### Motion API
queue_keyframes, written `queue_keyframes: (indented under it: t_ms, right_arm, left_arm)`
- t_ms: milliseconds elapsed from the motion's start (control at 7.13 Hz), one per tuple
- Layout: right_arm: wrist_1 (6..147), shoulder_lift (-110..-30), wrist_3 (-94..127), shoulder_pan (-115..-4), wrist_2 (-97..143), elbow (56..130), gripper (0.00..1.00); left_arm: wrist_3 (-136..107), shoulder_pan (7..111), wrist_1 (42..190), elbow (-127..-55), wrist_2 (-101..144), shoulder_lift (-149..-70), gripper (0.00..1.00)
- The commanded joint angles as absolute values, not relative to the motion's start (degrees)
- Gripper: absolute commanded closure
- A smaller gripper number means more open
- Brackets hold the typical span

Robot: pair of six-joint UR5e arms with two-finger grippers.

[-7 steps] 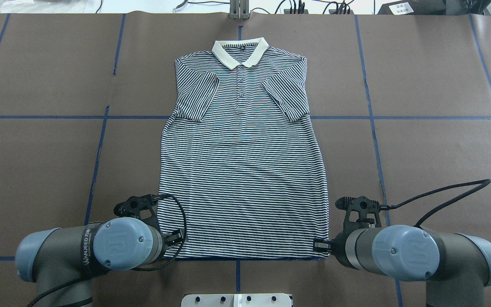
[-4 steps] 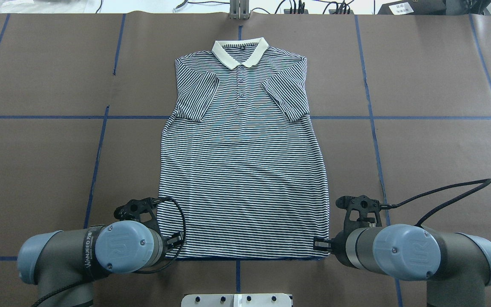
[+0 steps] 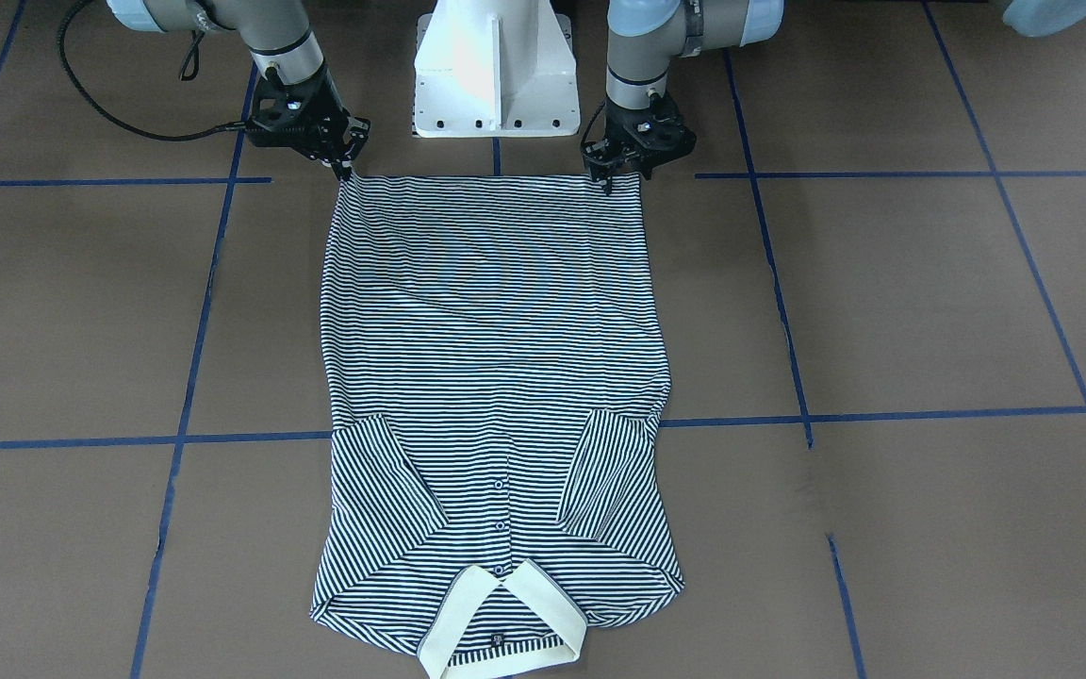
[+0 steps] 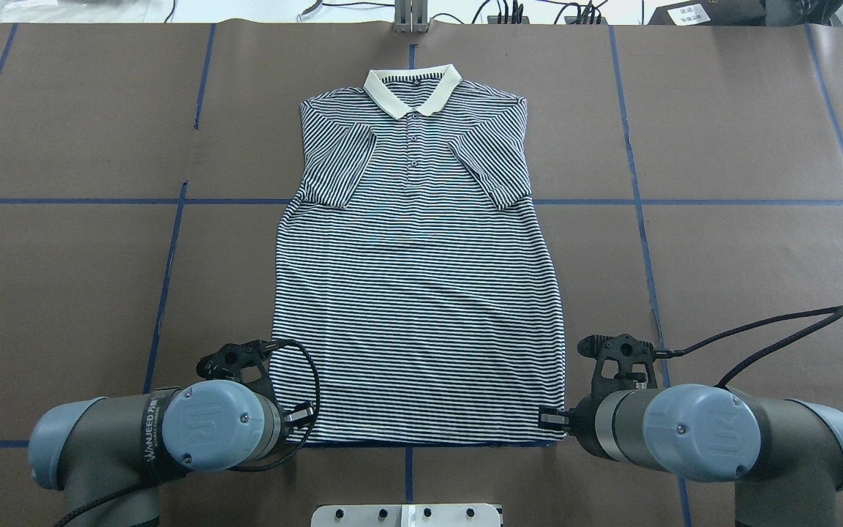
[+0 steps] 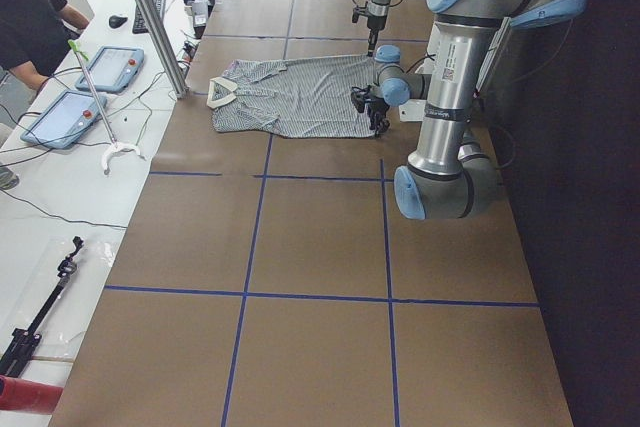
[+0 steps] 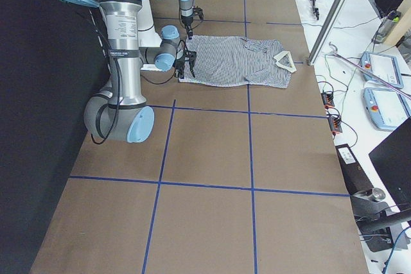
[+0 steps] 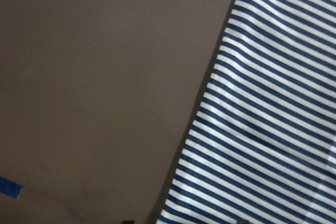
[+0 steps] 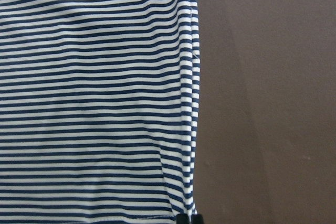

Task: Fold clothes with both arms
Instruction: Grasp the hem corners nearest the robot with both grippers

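Shirt (image 4: 418, 293) flat on table (image 4: 721, 256), sleeves in; left pincer (image 3: 613, 176), right pincer (image 3: 344, 167) at the 2 hem corners, likely for hem-to-collar fold; right clamped, left still open; closing yet or not, can't tell.

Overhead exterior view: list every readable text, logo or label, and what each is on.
"WANJEED": on the black band around the left arm; the characters after it are too blurred to read.
"UR": on the left arm's blue joint cap, and again on the right arm at its own cap.
Neck tag of the polo shirt: too small to read.
White label at the view's top right: too small to read.
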State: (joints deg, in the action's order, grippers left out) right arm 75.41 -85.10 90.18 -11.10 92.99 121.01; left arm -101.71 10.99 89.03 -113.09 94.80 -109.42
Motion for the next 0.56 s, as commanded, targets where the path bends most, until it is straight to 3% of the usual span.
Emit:
queue_keyframes:
  t_ms: [0,421]
  right_arm:
    - [75.4,-85.3,90.2,-11.3,93.0,121.0,1.0]
    - [75.4,-85.5,90.2,-11.7,93.7,121.5,1.0]
  left_arm:
    - [-101.4,11.0,88.9,-113.4,95.3,-109.7,1.0]
    - [-101.1,11.3,88.8,-115.5,95.5,-109.3,1.0]
